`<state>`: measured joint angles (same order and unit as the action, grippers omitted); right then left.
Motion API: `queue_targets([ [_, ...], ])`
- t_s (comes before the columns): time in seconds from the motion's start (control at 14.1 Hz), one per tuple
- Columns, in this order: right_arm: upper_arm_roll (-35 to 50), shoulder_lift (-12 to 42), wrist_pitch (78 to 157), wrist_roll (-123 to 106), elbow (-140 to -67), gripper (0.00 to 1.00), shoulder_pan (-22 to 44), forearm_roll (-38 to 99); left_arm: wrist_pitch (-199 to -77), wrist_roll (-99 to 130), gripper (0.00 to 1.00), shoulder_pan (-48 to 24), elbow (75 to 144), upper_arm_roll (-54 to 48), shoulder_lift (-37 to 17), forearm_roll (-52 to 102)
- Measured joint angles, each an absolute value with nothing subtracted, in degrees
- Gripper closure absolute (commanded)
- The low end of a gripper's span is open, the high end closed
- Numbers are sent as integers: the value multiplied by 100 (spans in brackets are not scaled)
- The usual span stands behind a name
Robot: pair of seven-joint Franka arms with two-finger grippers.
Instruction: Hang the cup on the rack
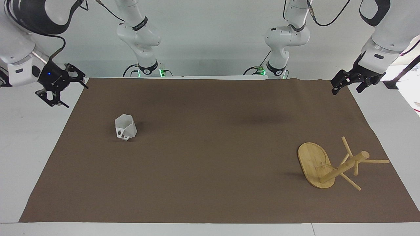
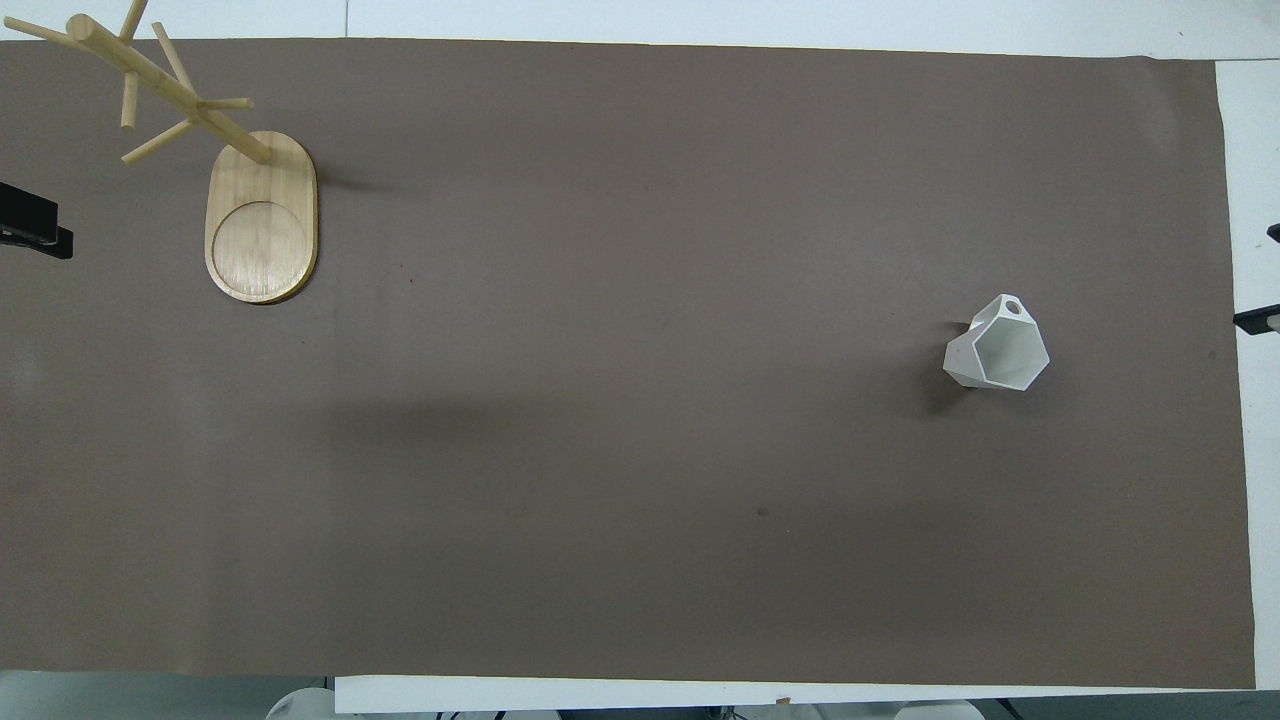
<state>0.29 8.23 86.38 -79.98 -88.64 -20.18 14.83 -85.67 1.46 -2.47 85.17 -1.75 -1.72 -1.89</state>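
The cup [image 1: 125, 127] is a small white faceted mug with angular sides and a hexagonal mouth, standing upright on the brown mat [image 1: 210, 154] toward the right arm's end of the table. Its angular loop handle faces away from the robots, and a small dark opening shows low on that side. Taking the mat's middle in the facing view as the dial's centre, the cup sits at about nine o'clock.

The right gripper [image 1: 62, 90] hangs in the air over the white table [image 1: 29, 131] just off the mat's edge. Its fingers are spread wide and hold nothing. From this gripper the cup lies at about four o'clock in the facing view, well apart from it. In the overhead view only a dark tip of the gripper [image 2: 1258, 318] shows at the frame's edge.

The rack [image 1: 331, 165] is a light bamboo mug tree with a flat oval base, a thick round post and thin pegs. It stands on the mat at about four o'clock, toward the left arm's end, farther from the robots than the cup.

The left gripper [image 1: 347, 86] waits in the air over the mat's corner, at about twelve o'clock from the rack. Its fingers are parted and empty.

No readable brand, label or writing shows on the cup or the rack.
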Motion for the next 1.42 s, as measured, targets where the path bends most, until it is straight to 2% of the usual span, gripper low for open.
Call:
queue_targets([
  [0.36, 14, 2011, 8650, -10489, -9381, 0, -3192, 3461, -8567, 146, 0, -247, 8517, -175, -172, -189],
  [0.5, 15, 2563, 8589, -11583, -9595, 0, -3441, 3960, -8567, 146, 0, -247, 8517, -175, -172, -189],
  [0.64, 17, 2871, 8546, -12536, -9993, 0, -3517, 4322, -8567, 146, 0, -247, 8517, -175, -172, -189],
  [0.78, 33, 2937, 8547, -13080, -10399, 0, -3500, 4666, -8567, 146, 0, -247, 8517, -175, -172, -189],
  [1.42, 125, 2782, 8542, -13578, -11135, 0, -3349, 5196, -8567, 146, 0, -247, 8517, -175, -172, -189],
])
